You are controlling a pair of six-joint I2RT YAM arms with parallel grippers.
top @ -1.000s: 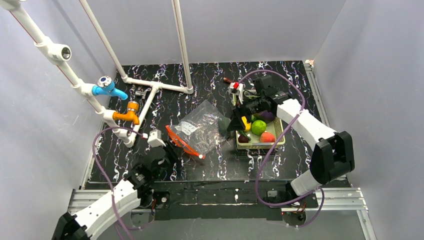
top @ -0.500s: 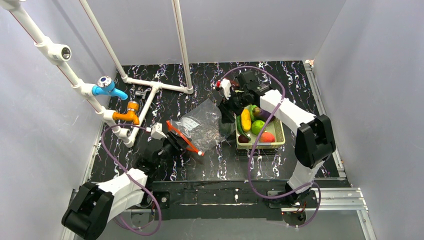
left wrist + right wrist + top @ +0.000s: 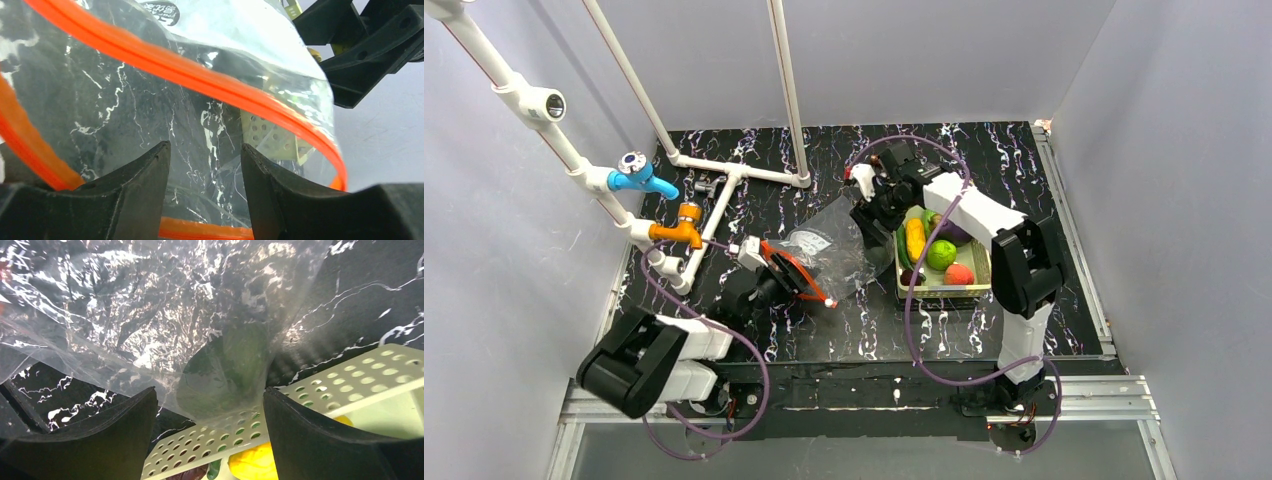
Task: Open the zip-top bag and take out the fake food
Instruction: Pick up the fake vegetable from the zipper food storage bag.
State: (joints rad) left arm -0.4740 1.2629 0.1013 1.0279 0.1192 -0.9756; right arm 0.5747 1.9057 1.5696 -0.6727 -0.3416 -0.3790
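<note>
The clear zip-top bag lies mid-table, its red-orange zipper strip open in a loop toward the left arm. My left gripper is open at that mouth; in the left wrist view the strip arcs above its fingers. My right gripper is open over the bag's far end. In the right wrist view a dark green piece shows inside the bag. Yellow piece, green round fruit, tomato and eggplant lie in the basket.
A white pipe frame with a blue valve and an orange valve stands at the back left. Grey walls close in the table. The basket's perforated rim touches the bag's end.
My right gripper has swung from over the basket leftward and back to the bag's far end. My left arm has reached forward, and the zipper mouth has shifted slightly back.
</note>
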